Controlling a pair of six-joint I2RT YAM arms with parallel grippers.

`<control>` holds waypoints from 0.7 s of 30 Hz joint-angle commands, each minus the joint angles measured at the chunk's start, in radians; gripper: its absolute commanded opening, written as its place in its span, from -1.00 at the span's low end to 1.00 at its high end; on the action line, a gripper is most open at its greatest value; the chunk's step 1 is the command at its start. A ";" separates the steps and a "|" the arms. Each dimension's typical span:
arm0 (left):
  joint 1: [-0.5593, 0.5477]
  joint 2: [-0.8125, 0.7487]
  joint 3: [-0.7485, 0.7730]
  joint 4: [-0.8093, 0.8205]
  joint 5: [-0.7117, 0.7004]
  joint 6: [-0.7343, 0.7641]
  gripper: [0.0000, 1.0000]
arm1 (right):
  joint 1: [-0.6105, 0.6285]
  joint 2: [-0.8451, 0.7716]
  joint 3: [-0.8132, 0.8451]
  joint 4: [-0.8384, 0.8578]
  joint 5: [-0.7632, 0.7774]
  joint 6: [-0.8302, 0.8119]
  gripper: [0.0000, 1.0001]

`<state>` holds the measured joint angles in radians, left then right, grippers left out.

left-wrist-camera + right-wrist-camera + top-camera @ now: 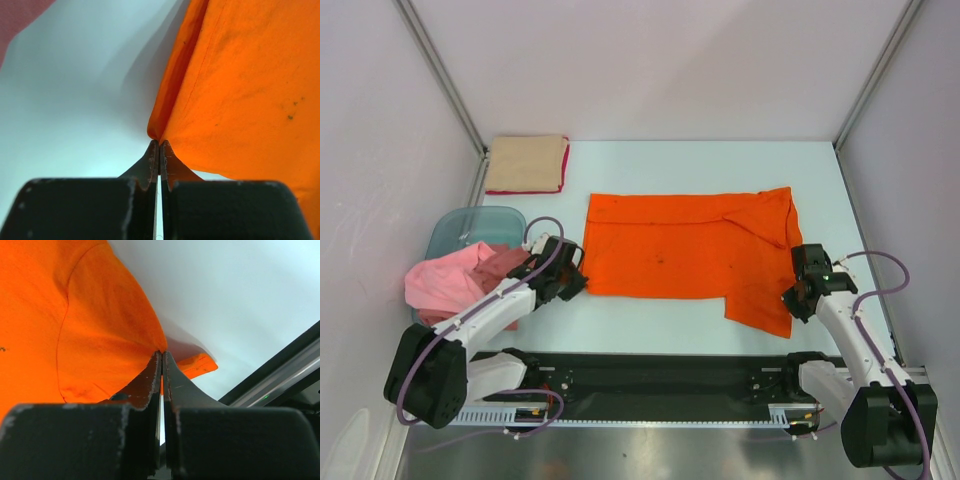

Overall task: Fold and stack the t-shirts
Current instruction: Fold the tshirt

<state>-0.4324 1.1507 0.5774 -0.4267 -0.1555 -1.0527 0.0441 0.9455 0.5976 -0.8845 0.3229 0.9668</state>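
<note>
A bright orange t-shirt (690, 255) lies spread across the middle of the table, one sleeve hanging toward the near right. My left gripper (582, 284) is shut on its near left corner (159, 131). My right gripper (790, 297) is shut on its near right edge (145, 340). Both pinch points are lifted slightly off the table. A folded tan t-shirt (527, 162) lies on a red one (563, 170) at the far left. A crumpled pink t-shirt (445, 280) and a dark red one (503, 262) sit in the tub.
A translucent blue-green tub (470, 226) stands at the left edge. White walls with grey posts close in the table on three sides. A black rail (660, 375) runs along the near edge between the arm bases.
</note>
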 commanded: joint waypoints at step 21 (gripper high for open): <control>0.072 0.194 0.300 0.003 -0.090 0.042 -1.00 | -0.078 0.418 0.497 0.328 -0.209 -0.479 -1.00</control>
<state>-0.3897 1.3212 0.8085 -0.4282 -0.2104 -1.0271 0.0074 1.3144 1.0298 -0.6273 0.1783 0.5571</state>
